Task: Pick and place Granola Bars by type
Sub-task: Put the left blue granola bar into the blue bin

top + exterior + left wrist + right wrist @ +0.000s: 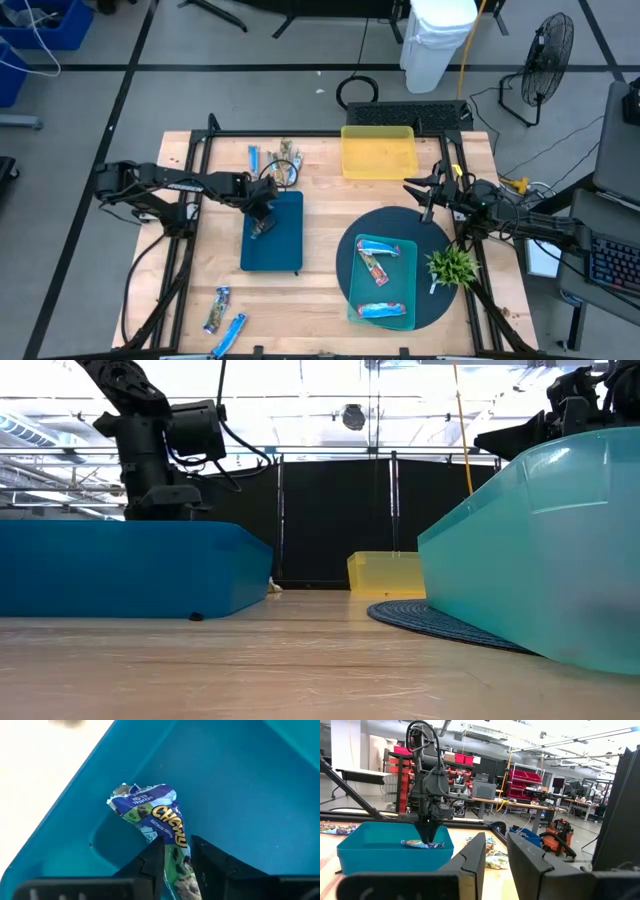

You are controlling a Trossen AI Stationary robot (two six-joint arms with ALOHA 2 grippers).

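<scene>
Two arms are working at the light wooden table. From above, we are seeing the left gripper reaching down into the dark blue rectangular plastic tray. The right gripper is hanging beside the yellow tray, its fingers apart and holding nothing. Three wrapped bars are lying in the teal tray on the dark round mat, two more near the front left edge, and a few behind the blue tray. In the low view, the left gripper is disappearing behind the blue tray's wall. In the left wrist view, the fingers are releasing a blue-and-white Chewy granola bar inside the tray. In the right wrist view, we are seeing this bar under the left gripper.
</scene>
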